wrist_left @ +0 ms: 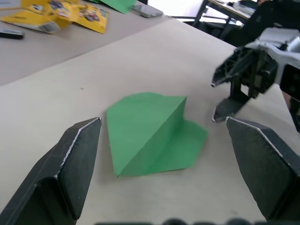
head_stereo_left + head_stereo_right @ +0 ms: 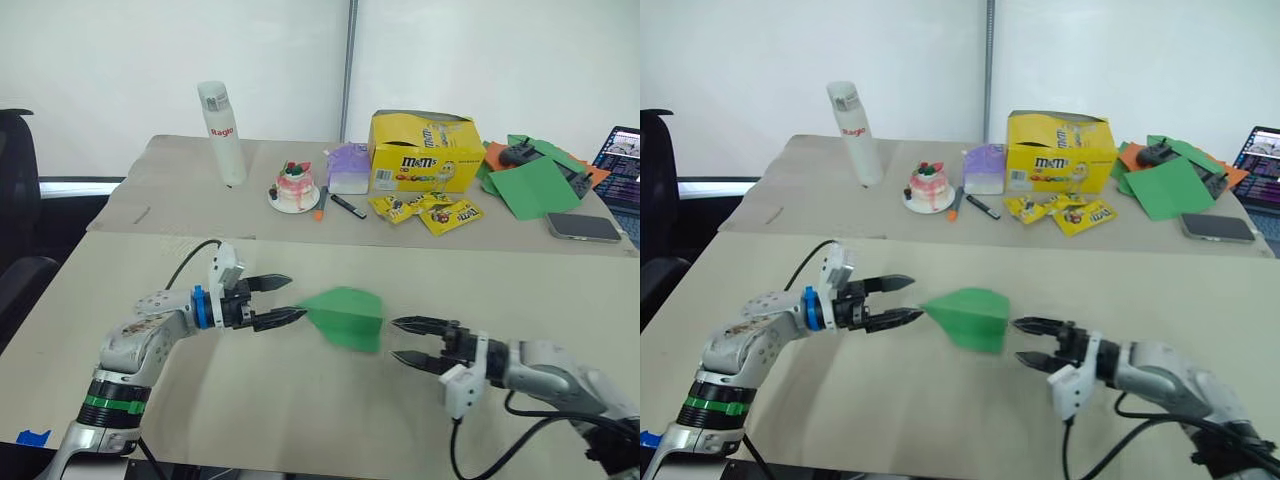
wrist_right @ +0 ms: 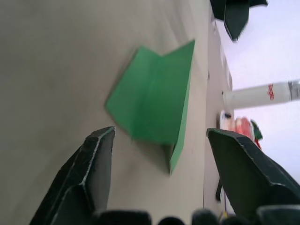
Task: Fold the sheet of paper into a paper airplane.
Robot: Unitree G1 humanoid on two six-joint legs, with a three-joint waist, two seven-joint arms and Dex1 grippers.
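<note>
The sheet of paper [image 2: 347, 316], bright green and folded into a pointed wedge with a raised crease, lies on the near table between my two grippers; its point faces my left gripper. It also shows in the left wrist view [image 1: 150, 132] and the right wrist view [image 3: 154, 103]. My left gripper [image 2: 284, 301] is open just left of the paper's tip, not touching it. Just right of the paper's wide end my right gripper [image 2: 412, 341] is open, holding nothing.
On the far table stand a white bottle [image 2: 222, 132], a small cake on a plate [image 2: 296, 187], a yellow M&M's box [image 2: 424, 150] with candy packets [image 2: 430, 212], larger green and orange sheets [image 2: 535, 180], a phone [image 2: 583, 227] and a laptop [image 2: 622, 165].
</note>
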